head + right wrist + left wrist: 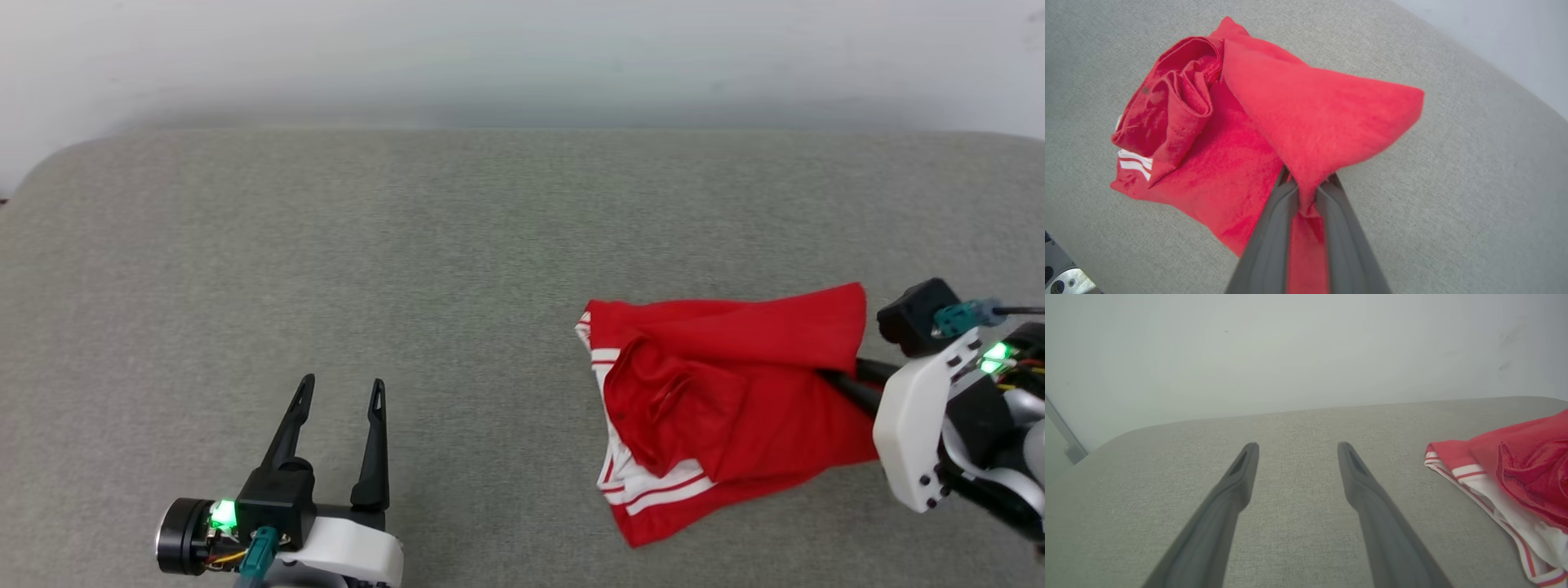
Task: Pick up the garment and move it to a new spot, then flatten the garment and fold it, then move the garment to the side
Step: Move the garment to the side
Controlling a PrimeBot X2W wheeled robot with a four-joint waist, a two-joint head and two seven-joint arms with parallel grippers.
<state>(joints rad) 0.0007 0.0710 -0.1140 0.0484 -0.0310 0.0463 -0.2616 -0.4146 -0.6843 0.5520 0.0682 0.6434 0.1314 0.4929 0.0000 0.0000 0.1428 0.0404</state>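
- On the right gripper [1306, 183]: two long dark fingers drawn almost together, pinching a fold of red cloth, with only that thin strip of fabric between them.
- Right at those fingertips: an edge of the garment [1298, 118], held in the pinch and standing up in a broad, loose red flap that spreads away from the fingers on both sides.
- Just beyond the flap: the rest of the garment lying crumpled on the grey fabric surface [1453, 196], with a bunched roll of red cloth towards the end away from the gripper.
- At the garment's far end from the right gripper: white cloth with narrow red stripes, peeking out from under the red folds.
- No lettering to be made out on the cloth.
- On the left gripper [342, 382]: two dark fingers spread wide apart, holding nothing, bare grey fabric visible in the gap between them.
- Under the left gripper's fingers: the same grey surface, well below; a clear gap between, no contact.
- Off to the right of the left gripper, well apart from its fingers: the striped white edge of the garment [1527, 465], with the red folds piled behind it.
- Ahead of the left gripper's fingertips: open grey fabric running to a rounded far edge.
- Past that edge: a plain pale wall [1290, 355].
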